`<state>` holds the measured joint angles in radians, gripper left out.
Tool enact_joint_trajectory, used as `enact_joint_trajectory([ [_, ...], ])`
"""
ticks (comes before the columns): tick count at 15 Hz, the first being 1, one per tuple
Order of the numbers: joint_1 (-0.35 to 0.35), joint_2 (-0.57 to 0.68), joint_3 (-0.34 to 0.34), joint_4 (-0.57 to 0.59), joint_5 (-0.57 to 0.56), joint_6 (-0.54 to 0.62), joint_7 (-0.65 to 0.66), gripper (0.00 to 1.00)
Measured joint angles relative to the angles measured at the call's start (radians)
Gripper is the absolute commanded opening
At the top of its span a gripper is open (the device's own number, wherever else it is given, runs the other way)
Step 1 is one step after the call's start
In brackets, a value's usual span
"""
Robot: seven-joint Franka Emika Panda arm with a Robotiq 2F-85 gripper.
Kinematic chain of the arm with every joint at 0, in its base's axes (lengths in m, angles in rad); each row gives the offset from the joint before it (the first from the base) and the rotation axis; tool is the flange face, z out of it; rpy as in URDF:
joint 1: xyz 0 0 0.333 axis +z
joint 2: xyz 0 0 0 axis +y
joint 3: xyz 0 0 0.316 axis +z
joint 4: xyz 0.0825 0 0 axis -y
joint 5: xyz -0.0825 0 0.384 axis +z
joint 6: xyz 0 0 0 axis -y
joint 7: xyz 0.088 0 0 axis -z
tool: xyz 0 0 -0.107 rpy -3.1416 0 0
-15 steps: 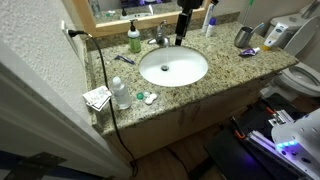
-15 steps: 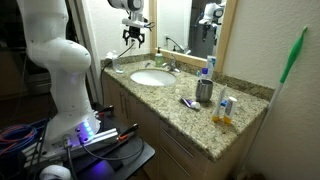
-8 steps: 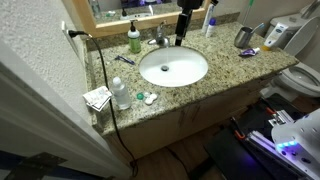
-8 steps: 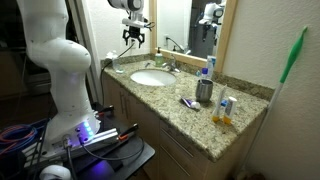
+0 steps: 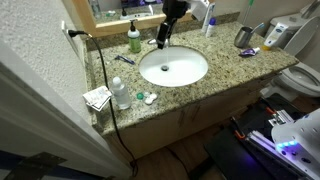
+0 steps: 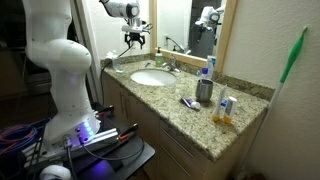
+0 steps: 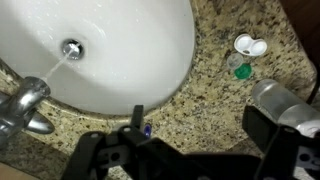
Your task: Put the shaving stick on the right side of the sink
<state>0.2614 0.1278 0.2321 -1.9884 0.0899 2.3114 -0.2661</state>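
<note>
Granite counter (image 5: 226, 62) lies under the down-reaching arm (image 6: 114, 9), end effector (image 5: 160, 42) released (nothing held).

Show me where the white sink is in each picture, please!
In an exterior view: the sink sits near the picture's centre.
In an exterior view: the sink lies left of centre.
Wrist view: the sink fills the upper left.
Shared landmark: the faucet on its rim.
</note>
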Motion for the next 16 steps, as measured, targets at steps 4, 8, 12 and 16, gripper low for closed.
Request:
enact_joint_trajectory([
  [4,0.017,0.101,0.01,0.077,-0.031,0.005,0.075,1.0],
  [8,0.016,0.116,0.009,0.091,-0.05,-0.047,0.096,1.0],
  [12,0.033,0.243,0.008,0.152,-0.143,0.022,0.159,1.0],
  [16,0.077,0.425,-0.016,0.309,-0.228,0.138,0.233,1.0],
])
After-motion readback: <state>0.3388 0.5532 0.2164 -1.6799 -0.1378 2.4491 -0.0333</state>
